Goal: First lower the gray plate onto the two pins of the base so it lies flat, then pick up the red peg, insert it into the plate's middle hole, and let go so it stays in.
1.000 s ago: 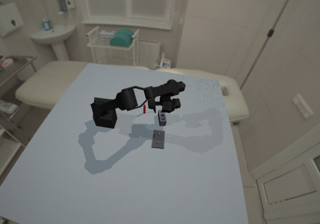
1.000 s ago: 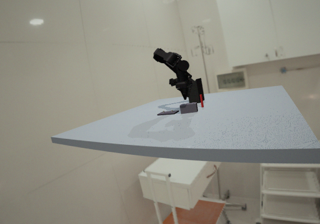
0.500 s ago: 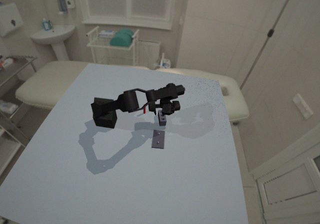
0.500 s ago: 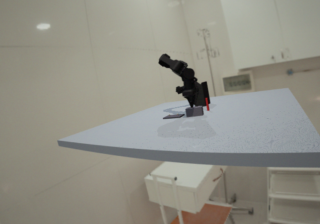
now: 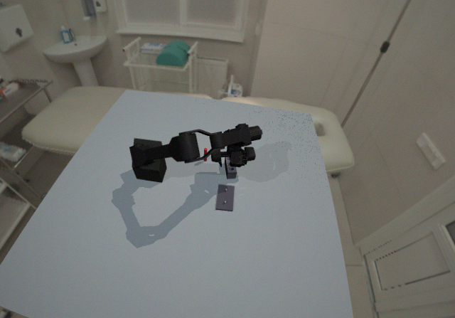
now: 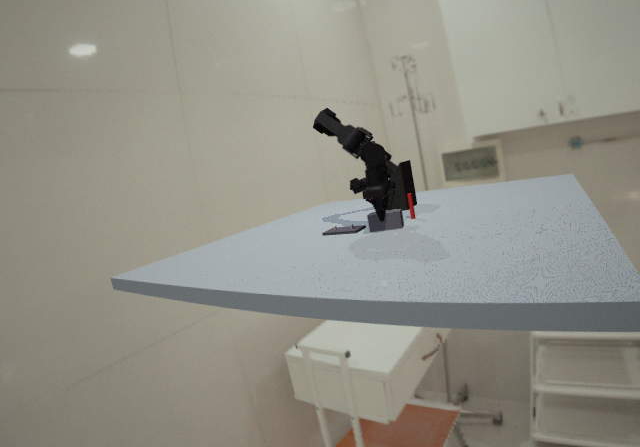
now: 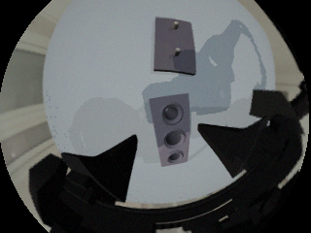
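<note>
The gray plate (image 5: pixel 231 174) (image 6: pixel 393 220) (image 7: pixel 159 127), a thick block with three holes in a row along its top, sits on the table. The flat base (image 5: pixel 221 195) (image 6: pixel 343 231) (image 7: pixel 166 44) lies apart from it, with two short pins standing up. The red peg (image 5: pixel 205 154) (image 6: pixel 411 206) stands upright on the table near the plate, on the arm's base side; it is not seen in the wrist view. My gripper (image 6: pixel 381 218) (image 7: pixel 168 132) is open and empty, pointing down low at the plate, with one finger on each side of it in the wrist view. In the top view the gripper partly hides the plate.
The arm's black base (image 5: pixel 149 167) stands on the pale blue table (image 5: pixel 183 270) (image 6: pixel 258 266). The arm reaches over the table past the red peg in the top view. Shadows of the arm fall around the base and plate.
</note>
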Controlling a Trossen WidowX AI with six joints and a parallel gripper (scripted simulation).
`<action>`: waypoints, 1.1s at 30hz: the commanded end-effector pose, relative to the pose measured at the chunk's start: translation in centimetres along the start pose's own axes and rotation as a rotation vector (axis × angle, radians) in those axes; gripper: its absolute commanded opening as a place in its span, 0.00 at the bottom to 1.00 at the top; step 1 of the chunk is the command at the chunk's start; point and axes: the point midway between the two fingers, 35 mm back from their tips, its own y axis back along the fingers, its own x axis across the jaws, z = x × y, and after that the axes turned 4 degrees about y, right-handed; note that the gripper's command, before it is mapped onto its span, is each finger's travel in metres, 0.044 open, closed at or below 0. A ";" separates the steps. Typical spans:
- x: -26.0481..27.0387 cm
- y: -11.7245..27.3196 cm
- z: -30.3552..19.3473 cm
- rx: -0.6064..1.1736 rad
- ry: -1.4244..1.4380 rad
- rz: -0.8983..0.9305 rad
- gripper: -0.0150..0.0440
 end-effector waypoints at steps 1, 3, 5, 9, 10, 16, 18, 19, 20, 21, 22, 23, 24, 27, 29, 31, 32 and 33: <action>-0.2 -0.8 0.0 -0.006 0.008 -0.004 1.00; -0.2 -1.1 0.0 -0.006 0.008 -0.004 1.00; -0.2 -1.4 0.0 -0.006 0.008 -0.004 1.00; -0.3 -2.0 0.0 -0.007 0.008 -0.005 1.00; -0.3 -2.2 0.0 -0.007 0.008 -0.005 1.00; -0.3 -2.6 0.0 -0.008 0.008 -0.005 0.91; -0.3 -2.6 0.0 -0.008 0.008 -0.005 0.82; -0.3 -2.6 0.0 -0.008 0.008 -0.005 0.78; -0.3 -2.6 0.0 -0.008 0.008 -0.005 0.73; -0.3 -2.6 0.0 -0.008 0.008 -0.005 0.69; -0.3 -2.6 0.0 -0.008 0.008 -0.005 0.64; -0.3 -2.6 0.0 -0.008 0.008 -0.005 0.60; -0.3 -2.6 0.0 -0.008 0.008 -0.005 0.56; -0.3 -2.6 0.0 -0.008 0.008 -0.005 0.49; -0.3 -2.6 0.0 -0.008 0.008 -0.005 0.47; -0.3 -2.6 0.0 -0.008 0.008 -0.005 0.44; -0.3 -2.6 0.0 -0.008 0.008 -0.005 0.43; -0.3 -2.6 0.0 -0.008 0.008 -0.005 0.42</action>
